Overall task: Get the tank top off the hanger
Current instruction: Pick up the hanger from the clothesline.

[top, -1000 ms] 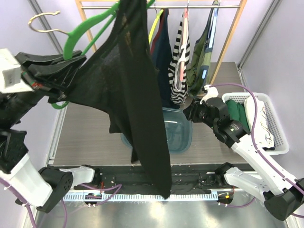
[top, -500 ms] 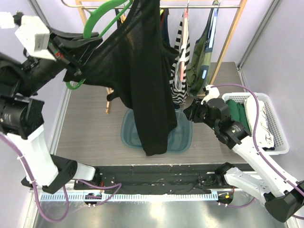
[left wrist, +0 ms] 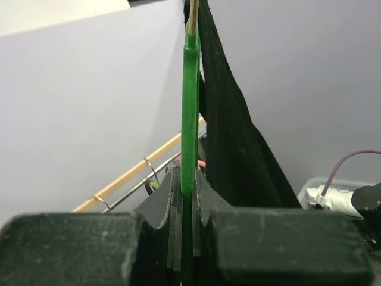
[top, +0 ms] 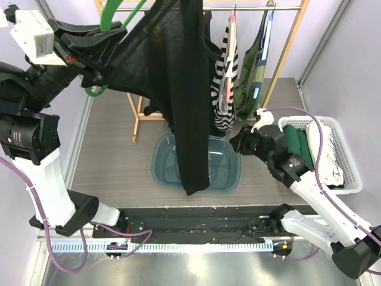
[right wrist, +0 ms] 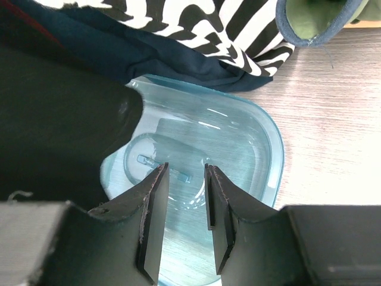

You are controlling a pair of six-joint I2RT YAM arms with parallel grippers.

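step: left gripper [left wrist: 189, 196] clenching green plastic hanger [left wrist: 189, 107], black fabric tank top [top: 184, 89] hanging from it | next: right gripper [right wrist: 184, 176] — jaws parted, empty — needing to be gripping the cloth

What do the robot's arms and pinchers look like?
Both arms are chunky white tubes with black joints; see the left arm and right arm. Thin purple cables loop along them. The left gripper and right gripper each have two flat black fingers.

A: Left arm?
B: Raised high, left gripper [left wrist: 189, 180] clamped on the green hanger [left wrist: 189, 89].
A: Right arm?
B: Reaching forward, low; right gripper [right wrist: 185, 179] pointing left, jaws partly parted, holding nothing.
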